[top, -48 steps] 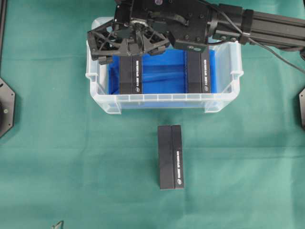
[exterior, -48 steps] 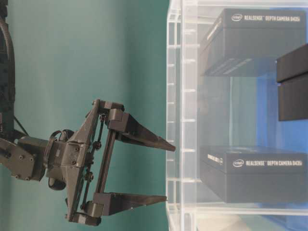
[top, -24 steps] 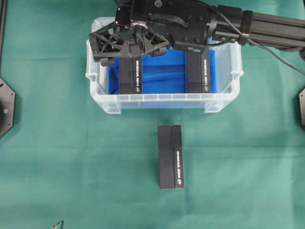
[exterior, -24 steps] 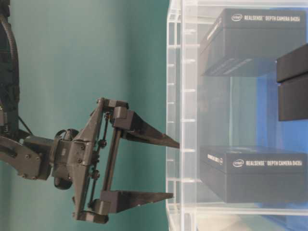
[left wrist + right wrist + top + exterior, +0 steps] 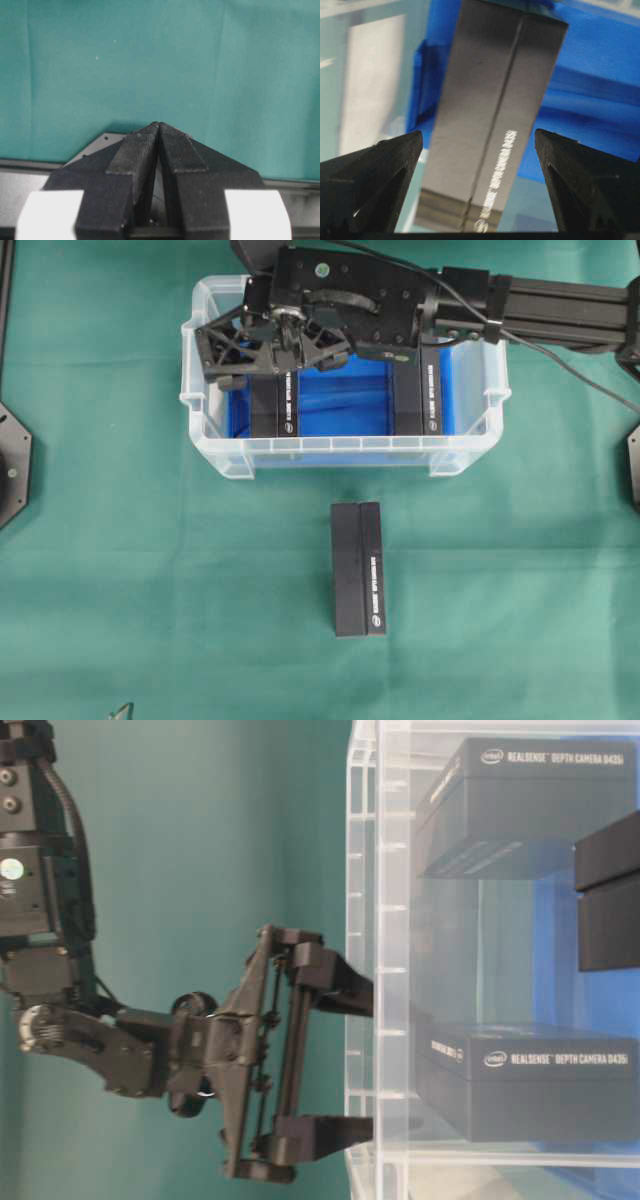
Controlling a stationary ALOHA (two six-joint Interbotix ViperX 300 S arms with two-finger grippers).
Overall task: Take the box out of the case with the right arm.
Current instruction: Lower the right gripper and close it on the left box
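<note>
Done so far: one black box [image 5: 358,569] lies on the green cloth [image 5: 120,570] in front of the case [image 5: 345,452], well apart from it (whether this run put it there cannot be told).
Left to do: two more black boxes sit inside the case on its blue floor, one at the left [image 5: 275,405] and one at the right [image 5: 417,395]; neither is gripped yet, so the grasp, the lift and the carry out all remain, as I judge it.
Target box: the left box, judging by where the pincer is aimed; in the right wrist view it [image 5: 490,125] fills the middle of the frame.
Right arm pose: the black beam reaches in from the right across the far side of the case, wrist bent downward, with the right gripper [image 5: 265,340] over the left box's far end.
Right pincer: spread wide, its fingertips [image 5: 390,155] on either side of the box and not touching it; in the table-level view the tips have crossed the case rim.
Left pincer: the left gripper [image 5: 158,131] is closed tip to tip, holding nothing, above bare cloth (away from the work).
</note>
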